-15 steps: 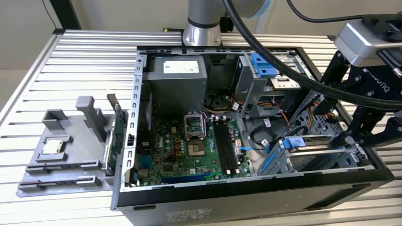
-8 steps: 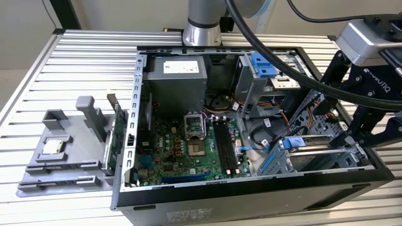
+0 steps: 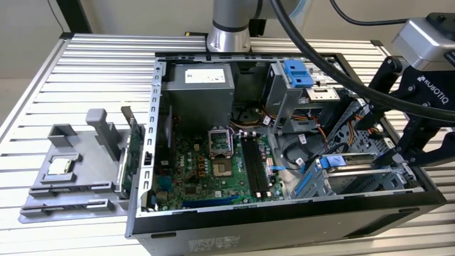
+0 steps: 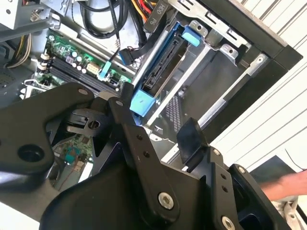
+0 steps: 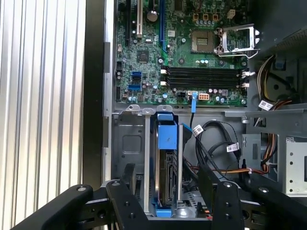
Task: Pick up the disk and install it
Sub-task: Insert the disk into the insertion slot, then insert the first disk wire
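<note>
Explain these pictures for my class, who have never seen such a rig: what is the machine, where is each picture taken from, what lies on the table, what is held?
The machine is one robot arm ending in a black two-fingered gripper. The exterior view comes from a camera off the arm; both wrist views come from cameras riding on it. On the slatted metal table lies an open computer case showing its green motherboard; at the exterior view's left sits a grey tray with a CPU chip. The gripper is open and holds nothing. In the first wrist view its fingers show either side of the disk, which stands on edge in a drive bay inside the case.
</note>
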Controlling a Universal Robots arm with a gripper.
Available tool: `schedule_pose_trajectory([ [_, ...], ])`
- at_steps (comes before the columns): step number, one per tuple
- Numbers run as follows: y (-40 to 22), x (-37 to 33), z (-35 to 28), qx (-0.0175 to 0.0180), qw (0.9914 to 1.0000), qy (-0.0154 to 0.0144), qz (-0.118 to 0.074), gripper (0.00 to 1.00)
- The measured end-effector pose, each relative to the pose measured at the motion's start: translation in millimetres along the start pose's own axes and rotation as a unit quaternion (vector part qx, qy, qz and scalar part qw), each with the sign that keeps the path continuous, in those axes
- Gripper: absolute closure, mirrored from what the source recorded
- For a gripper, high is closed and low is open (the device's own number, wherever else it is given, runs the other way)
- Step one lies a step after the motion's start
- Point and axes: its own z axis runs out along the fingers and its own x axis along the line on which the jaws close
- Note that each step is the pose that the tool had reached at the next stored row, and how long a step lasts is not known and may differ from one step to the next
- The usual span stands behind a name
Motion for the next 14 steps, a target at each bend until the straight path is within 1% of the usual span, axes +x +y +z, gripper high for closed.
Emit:
schedule_pose_trajectory([
  [2,-1.3,0.0,-0.1,-0.0009,1.0,-0.0001,0.0,0.0],
  [9,-1.3,0.1,-0.1,-0.0009,1.0,-0.0001,0.0,0.0],
  [14,-5.0,-0.7,-0.3,-0.001,1.0,0.0,0.0,0.0],
])
